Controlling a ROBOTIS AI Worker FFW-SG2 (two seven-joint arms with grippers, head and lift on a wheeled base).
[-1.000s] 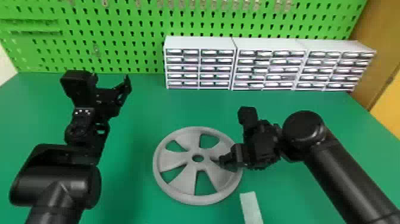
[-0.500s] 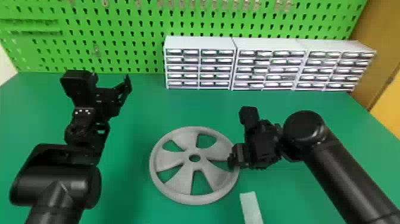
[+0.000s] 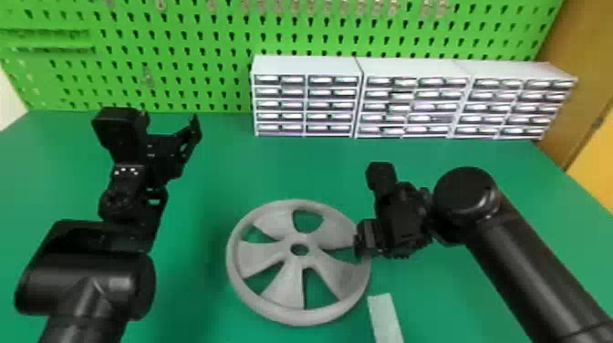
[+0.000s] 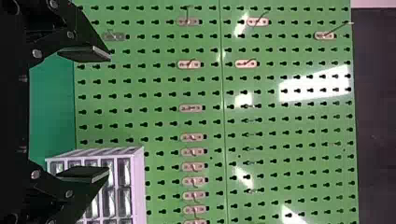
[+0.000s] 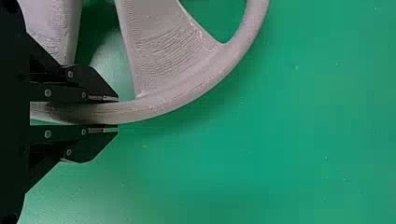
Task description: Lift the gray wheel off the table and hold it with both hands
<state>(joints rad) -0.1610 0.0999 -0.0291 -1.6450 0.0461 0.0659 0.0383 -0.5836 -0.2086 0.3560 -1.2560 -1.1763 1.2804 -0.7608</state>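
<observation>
The right gripper point(image 3: 361, 241) is at the right side of the gray wheel point(image 3: 286, 287) in the head view, its fingers around the rim. In the right wrist view the right gripper point(image 5: 117, 113) is shut on the rim of the gray wheel point(image 5: 187, 88), one finger on each side. The wheel lies face up, roughly level; whether its far parts touch the table cannot be told. My left gripper point(image 3: 184, 137) is held up at the left, apart from the wheel. Seen from its own wrist, the left gripper point(image 4: 109, 114) has widely parted fingers with nothing between them.
White drawer cabinets point(image 3: 305, 66) line the back of the green table point(image 3: 219, 159), before a green pegboard point(image 3: 182, 54). A pale flat strip point(image 3: 386, 319) lies near the front edge, just right of the wheel. A brown panel point(image 3: 579, 91) stands at the right.
The right gripper has closed on the rim. The wheel first shifted slightly left, then its near edge came a little nearer the bottom of the head view. The left arm has stayed still.
</observation>
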